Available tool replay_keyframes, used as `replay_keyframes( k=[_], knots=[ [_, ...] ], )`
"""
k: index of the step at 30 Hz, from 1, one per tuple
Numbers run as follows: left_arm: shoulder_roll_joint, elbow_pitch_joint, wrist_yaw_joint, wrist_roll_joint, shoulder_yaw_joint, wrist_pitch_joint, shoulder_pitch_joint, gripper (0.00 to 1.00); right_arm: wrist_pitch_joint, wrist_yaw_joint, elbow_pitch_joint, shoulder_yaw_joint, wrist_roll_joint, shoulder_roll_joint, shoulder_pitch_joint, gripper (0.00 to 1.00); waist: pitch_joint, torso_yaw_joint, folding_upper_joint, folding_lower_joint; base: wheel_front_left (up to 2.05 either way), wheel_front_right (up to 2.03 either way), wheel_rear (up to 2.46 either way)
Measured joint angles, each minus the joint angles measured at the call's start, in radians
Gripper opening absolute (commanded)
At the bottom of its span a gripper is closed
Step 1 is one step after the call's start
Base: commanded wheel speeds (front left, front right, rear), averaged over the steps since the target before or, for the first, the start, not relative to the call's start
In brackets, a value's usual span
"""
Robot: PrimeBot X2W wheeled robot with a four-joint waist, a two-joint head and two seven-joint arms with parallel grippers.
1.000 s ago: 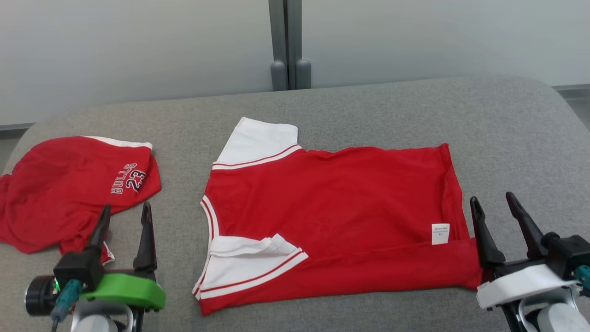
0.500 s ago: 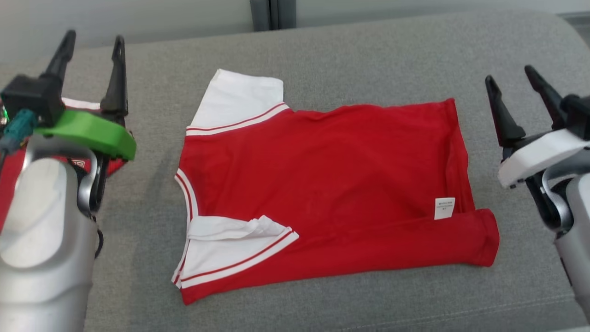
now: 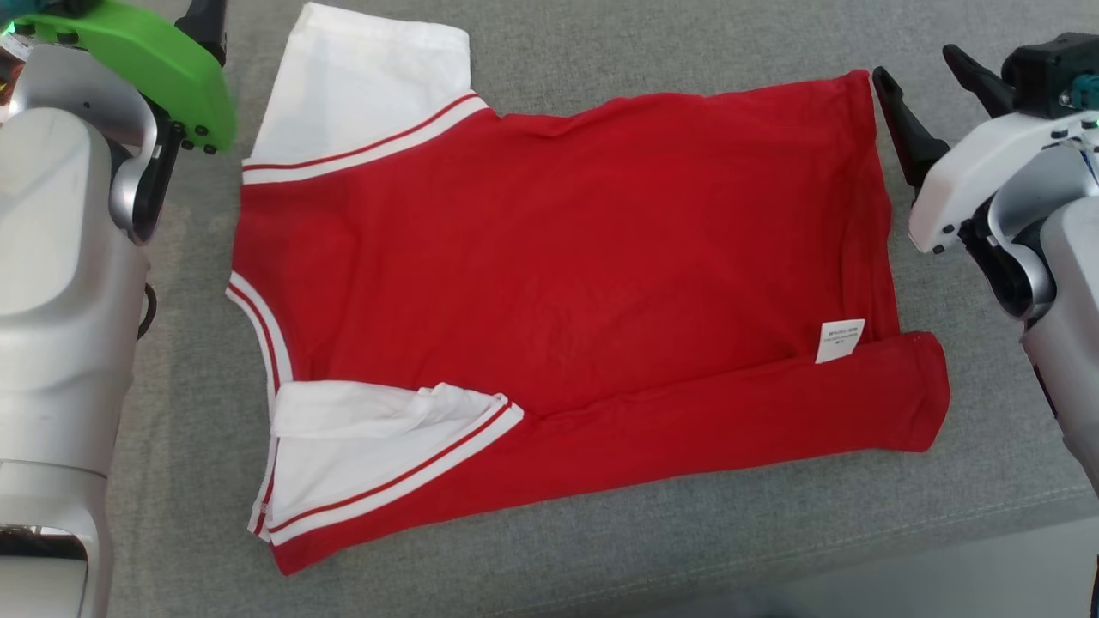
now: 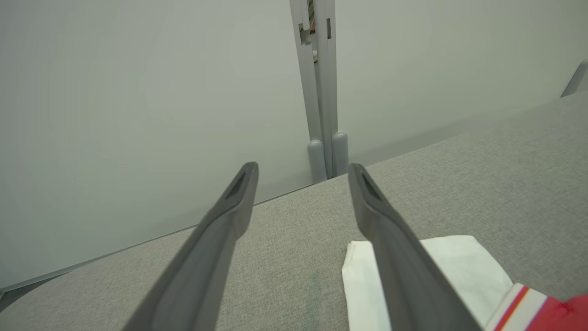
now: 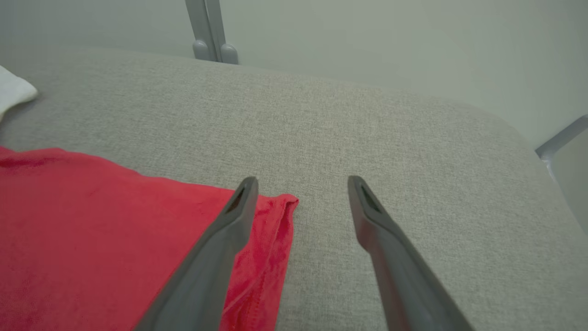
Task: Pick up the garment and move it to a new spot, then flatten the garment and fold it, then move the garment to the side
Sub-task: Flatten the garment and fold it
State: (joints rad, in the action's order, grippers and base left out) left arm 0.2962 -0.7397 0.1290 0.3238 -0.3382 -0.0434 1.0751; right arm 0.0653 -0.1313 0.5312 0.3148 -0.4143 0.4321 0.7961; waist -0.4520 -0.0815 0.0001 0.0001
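Note:
The garment (image 3: 558, 257) is a red shirt with white sleeves, spread flat on the grey cushioned surface (image 3: 687, 532). Its near long edge is folded over, and a white label (image 3: 840, 341) shows at the right. My left gripper (image 4: 301, 168) hovers open over the far left corner, its right finger above the white sleeve (image 4: 459, 262). Its green mount (image 3: 146, 60) sits at the top left of the head view. My right gripper (image 3: 914, 62) is open beside the garment's far right corner (image 5: 275, 216), with its left finger over the red hem. Neither holds anything.
Grey wall panels joined by a post (image 4: 321, 92) stand behind the cushion's far edge. The cushion's front edge (image 3: 987, 524) runs across the lower right of the head view. Bare grey fabric (image 5: 390, 138) lies to the right of the garment.
The head camera has tilted down and closer, so the second red garment at the left has left the picture. Both arms have reached forward to the garment's far corners. Both grippers stay open.

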Motion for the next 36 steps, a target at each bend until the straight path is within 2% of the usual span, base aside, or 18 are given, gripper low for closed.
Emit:
replay_keyframes(
  k=[6,14,23,29,30,31,32,36],
  knots=[
    [0.042,-0.104,0.000,0.086,-0.112,0.063,0.065,1.00,0.012,0.000,0.067,0.080,-0.048,-0.020,0.091,1.00,-0.072,-0.035,0.0000,0.0001,0.00,0.00,0.00],
    [0.063,-0.198,0.000,0.177,-0.213,0.086,0.108,1.00,-0.003,0.000,0.122,0.186,-0.107,-0.040,0.162,1.00,-0.129,-0.086,0.0000,0.0000,0.00,0.00,0.00],
    [0.090,-0.267,0.001,0.235,-0.285,0.095,0.152,1.00,-0.014,0.000,0.128,0.273,-0.186,-0.039,0.203,1.00,-0.146,-0.122,0.0000,0.0000,0.00,0.00,0.00],
    [0.074,-0.274,0.001,0.315,-0.309,0.127,0.171,1.00,-0.005,0.000,0.122,0.320,-0.240,-0.032,0.216,1.00,-0.155,-0.132,0.0000,0.0000,0.00,0.00,0.00],
    [0.074,-0.272,0.001,0.327,-0.319,0.132,0.174,0.55,-0.005,0.000,0.122,0.325,-0.249,-0.029,0.217,0.44,-0.155,-0.131,0.0000,0.0000,0.00,0.00,0.00],
    [0.074,-0.270,0.001,0.338,-0.328,0.135,0.176,0.34,-0.005,0.000,0.121,0.330,-0.257,-0.026,0.219,0.28,-0.155,-0.129,0.0000,-0.0001,0.00,0.00,0.00],
    [0.074,-0.270,0.001,0.346,-0.335,0.135,0.177,0.00,-0.006,0.000,0.121,0.334,-0.262,-0.023,0.220,0.00,-0.155,-0.128,0.0000,-0.0001,0.00,0.00,0.00],
    [0.065,-0.262,0.002,0.366,-0.365,0.106,0.182,0.00,-0.044,0.000,0.126,0.345,-0.271,-0.007,0.232,0.00,-0.152,-0.113,0.0000,0.0000,0.00,0.00,0.00]
  ],
)
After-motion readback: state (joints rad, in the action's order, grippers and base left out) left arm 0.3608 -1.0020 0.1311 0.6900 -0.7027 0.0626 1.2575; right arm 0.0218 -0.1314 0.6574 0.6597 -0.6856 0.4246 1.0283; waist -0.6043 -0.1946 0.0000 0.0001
